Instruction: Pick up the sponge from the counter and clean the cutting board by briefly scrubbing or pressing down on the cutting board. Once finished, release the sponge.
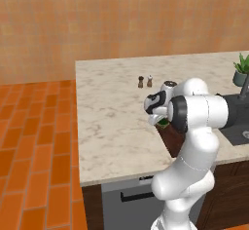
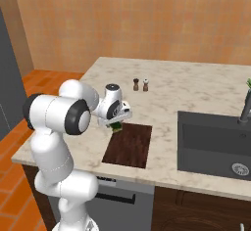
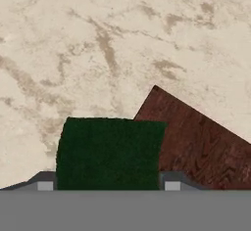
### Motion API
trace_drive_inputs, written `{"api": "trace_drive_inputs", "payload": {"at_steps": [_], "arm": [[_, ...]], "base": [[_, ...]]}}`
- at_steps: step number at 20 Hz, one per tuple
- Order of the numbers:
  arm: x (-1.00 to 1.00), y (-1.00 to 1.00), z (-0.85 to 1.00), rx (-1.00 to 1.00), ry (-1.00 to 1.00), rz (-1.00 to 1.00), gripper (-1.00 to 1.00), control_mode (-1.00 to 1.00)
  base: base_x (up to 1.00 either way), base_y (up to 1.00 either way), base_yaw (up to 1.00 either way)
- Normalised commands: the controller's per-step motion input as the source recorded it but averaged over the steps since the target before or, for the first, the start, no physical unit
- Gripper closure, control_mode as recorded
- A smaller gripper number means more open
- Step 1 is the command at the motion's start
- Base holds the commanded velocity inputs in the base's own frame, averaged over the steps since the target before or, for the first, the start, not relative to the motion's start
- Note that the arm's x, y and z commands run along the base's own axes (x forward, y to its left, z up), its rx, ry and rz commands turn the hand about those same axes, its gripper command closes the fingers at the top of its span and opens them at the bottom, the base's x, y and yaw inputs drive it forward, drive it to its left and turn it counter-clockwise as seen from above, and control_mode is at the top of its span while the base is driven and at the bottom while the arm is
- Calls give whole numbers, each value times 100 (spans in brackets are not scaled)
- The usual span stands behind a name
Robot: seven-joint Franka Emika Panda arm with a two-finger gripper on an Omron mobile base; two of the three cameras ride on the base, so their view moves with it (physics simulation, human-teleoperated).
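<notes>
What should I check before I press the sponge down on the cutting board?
1. Sponge held between the fingers: ok.
2. Sponge over the cutting board: not ok; it hangs at the board's far-left corner, mostly over the counter.
3. Board surface bare: ok.
4. Two shakers well away from the board: ok.
5. Sponge touching the board: cannot tell.

You're facing an orange-brown tiled wall (image 1: 121,14) with an orange tiled floor (image 1: 34,141) to the left. Dark wood cabinets (image 2: 196,208) sit below, a dark grey sink (image 2: 211,144) recessed at right.
</notes>
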Motion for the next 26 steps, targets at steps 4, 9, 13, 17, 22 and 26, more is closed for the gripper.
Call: {"api": "trace_drive_inputs", "payload": {"at_steps": [4,9,13,17,22,26], "arm": [[36,-23,-20,4,-2,0,100,-100],[10,-4,-49,5,-2,0,100,-100],[25,0,-40,0,-6,0,100,-100],[22,0,-24,0,-10,0,100,-100],[-13,0,-18,-1,-4,-1,100,-100],[-13,-2,-31,-10,-1,0,100,-100]], "base": [[0,0,0],[0,0,0],[0,0,0],[0,0,0],[0,0,0],[0,0,0]]}}
